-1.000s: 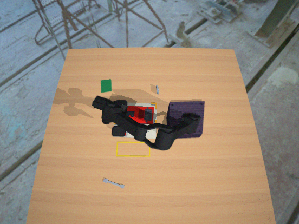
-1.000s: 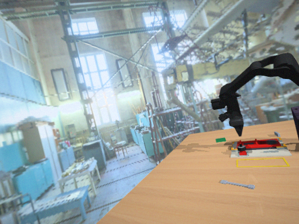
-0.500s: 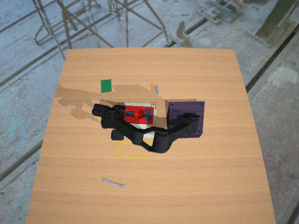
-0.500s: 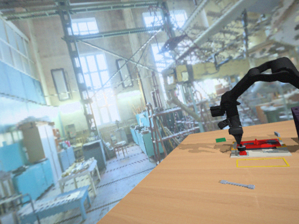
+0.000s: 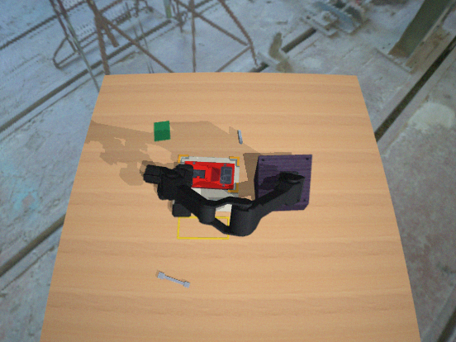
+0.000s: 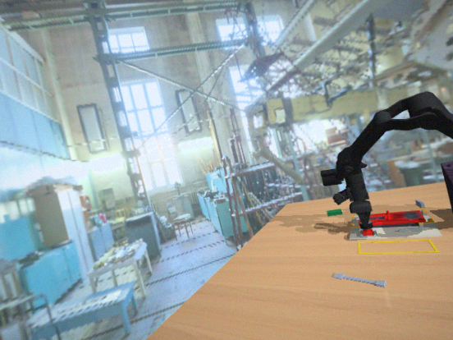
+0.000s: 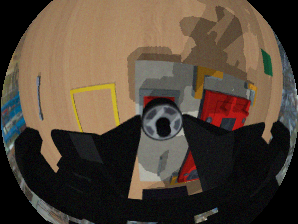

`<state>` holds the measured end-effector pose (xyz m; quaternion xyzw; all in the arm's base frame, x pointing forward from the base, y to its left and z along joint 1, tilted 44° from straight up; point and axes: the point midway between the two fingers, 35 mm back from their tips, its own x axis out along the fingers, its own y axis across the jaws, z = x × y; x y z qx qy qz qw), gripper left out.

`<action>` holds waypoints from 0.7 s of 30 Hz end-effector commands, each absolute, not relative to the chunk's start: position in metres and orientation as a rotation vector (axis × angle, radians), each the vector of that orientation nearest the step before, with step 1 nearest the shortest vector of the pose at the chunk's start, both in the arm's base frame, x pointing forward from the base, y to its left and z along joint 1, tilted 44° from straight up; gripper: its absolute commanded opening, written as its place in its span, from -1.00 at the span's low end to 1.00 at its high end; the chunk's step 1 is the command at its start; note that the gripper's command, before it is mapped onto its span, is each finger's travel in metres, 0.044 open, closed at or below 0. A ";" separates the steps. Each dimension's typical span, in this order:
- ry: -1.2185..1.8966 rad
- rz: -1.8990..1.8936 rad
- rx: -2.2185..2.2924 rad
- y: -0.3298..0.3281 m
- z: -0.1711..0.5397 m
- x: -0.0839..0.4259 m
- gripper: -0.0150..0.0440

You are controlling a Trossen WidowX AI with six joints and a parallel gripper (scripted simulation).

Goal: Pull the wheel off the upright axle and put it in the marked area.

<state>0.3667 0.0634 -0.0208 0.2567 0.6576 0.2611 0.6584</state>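
Well, the wheel (image 7: pixel 161 119) is on its upright axle at the corner of a grey base plate (image 7: pixel 156 76). In the wrist view it shows as a pale, dark-rimmed disc with small holes in its face, right between the two black fingers. The gripper (image 6: pixel 365 223) points straight down on it, jaws drawn in to a middling gap with a finger close against each side of the wheel, so it looks clamped on the wheel rather than standing free around it. From the top the arm hides the wheel entirely. Taking that top view as a clock face centred on the covered wheel, the yellow-outlined marked area (image 5: pixel 202 238) lies just beyond the plate at 6 o'clock, partly under the forearm. A red block (image 5: pixel 206 173) with a dark grey insert sits on the same plate at about 1 o'clock. The purple mount (image 5: pixel 273 169) carrying the arm's foot is at 3 o'clock, just beside the plate. Further out, a green block (image 5: pixel 162 130) lies at 11 o'clock, a short grey pin (image 5: pixel 239 136) at 1 o'clock past the plate, and a slim grey bar (image 5: pixel 173 279) with knobbed ends lies well apart at 6 o'clock, all flat on the wooden table (image 5: pixel 289 268).
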 end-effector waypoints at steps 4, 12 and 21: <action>1.491 0.594 0.579 0.064 -0.021 0.366 -0.01; 1.491 0.593 0.580 0.063 -0.020 0.366 -0.49; 1.491 0.593 0.580 0.061 -0.018 0.367 -0.49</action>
